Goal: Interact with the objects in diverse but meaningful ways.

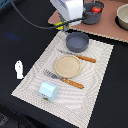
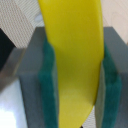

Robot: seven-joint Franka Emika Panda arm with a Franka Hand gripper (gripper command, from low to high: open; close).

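Observation:
My gripper [image 1: 64,24] is shut on the yellow banana [image 2: 74,55], which fills the wrist view between the green pads [image 2: 48,85]. In the exterior view the banana's tips [image 1: 59,24] stick out below the white hand, above the far edge of the striped placemat [image 1: 35,70]. The grey bowl [image 1: 77,42] sits just below and to the exterior view's right of the gripper. The tan plate [image 1: 67,64] lies mid-mat between an orange-handled knife [image 1: 80,57] and fork [image 1: 65,79]. The pale blue carton [image 1: 48,91] lies near the mat's front. The white shaker bottle [image 1: 19,69] lies on the black table. The red tomato [image 1: 95,9] sits in a dark pot [image 1: 92,16].
A pinkish-brown board [image 1: 107,27] at the back holds the pot and a beige bowl [image 1: 123,16] at the exterior view's right edge. A black cable [image 1: 30,20] runs from the arm across the back left of the table.

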